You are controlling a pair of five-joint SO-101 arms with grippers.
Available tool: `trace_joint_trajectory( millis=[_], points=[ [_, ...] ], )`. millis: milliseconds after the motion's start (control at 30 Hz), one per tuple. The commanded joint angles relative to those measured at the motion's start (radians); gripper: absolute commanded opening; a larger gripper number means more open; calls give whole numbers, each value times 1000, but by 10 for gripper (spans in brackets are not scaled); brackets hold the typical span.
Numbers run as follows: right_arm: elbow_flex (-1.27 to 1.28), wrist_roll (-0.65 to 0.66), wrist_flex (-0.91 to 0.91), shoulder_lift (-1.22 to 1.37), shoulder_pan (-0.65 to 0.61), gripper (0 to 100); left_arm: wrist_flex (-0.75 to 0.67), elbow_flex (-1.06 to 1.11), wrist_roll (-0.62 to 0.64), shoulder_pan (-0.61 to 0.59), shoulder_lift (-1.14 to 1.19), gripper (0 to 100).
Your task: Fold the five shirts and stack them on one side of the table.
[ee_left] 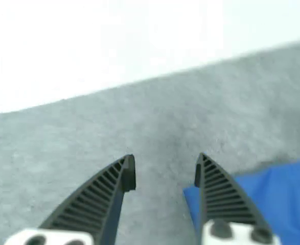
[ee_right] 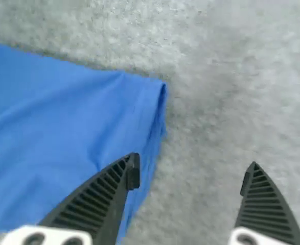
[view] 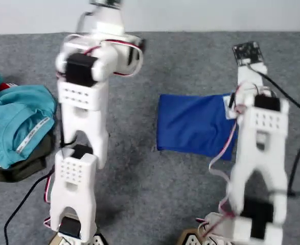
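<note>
At the left of the tabletop [view: 155, 201], a teal shirt [view: 17, 117] lies on a darker garment [view: 17, 171]. Right of centre lies the folded blue shirt [view: 190, 125]. It looks light, limp and apt to spring open, so pinch all layers at its right edge. The right pincer [ee_right: 192, 166] hangs apart over that edge. Farther off, the left pincer [ee_left: 165, 163] is apart and empty.

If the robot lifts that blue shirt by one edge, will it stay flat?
Probably not: the blue shirt is thin folded cloth with soft creases, so it would likely droop. Pushed, it may bunch up on the fuzzy grey table.
</note>
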Motion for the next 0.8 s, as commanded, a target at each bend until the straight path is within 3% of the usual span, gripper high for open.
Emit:
trace_joint_trajectory(
  millis=[0,333,767],
  points=[
    [-183,-26,24,211,-10,325,21,-33,0,-15,-84,192],
    [-399,-18,102,608,-104,325,21,-31,2,5,-84,192],
    [-428,-17,102,731,-90,313,21,-31,2,0,-84,192]
  ],
)
